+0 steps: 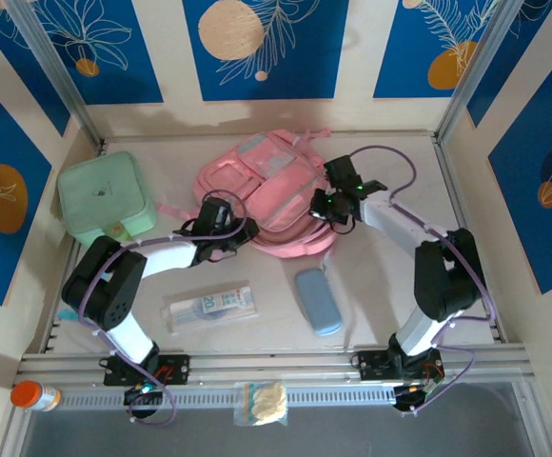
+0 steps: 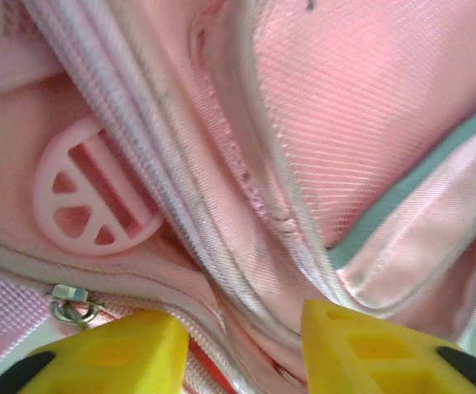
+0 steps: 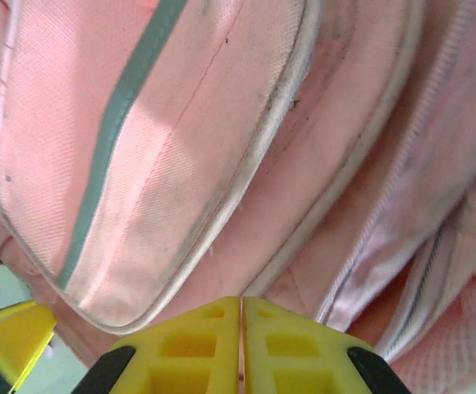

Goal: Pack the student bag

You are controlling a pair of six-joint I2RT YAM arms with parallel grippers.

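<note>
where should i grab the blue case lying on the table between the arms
Across the middle of the blue case, probably, coming straight down from above. It lies flat on the table and is long and rounded, so a grip there would span its narrow width, pressing on each long side. The curved ends look likelier to slip.

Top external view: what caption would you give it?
Left arm and right arm work at the pink student bag; mint case, bottle and blue pouch lie nearby.
</note>
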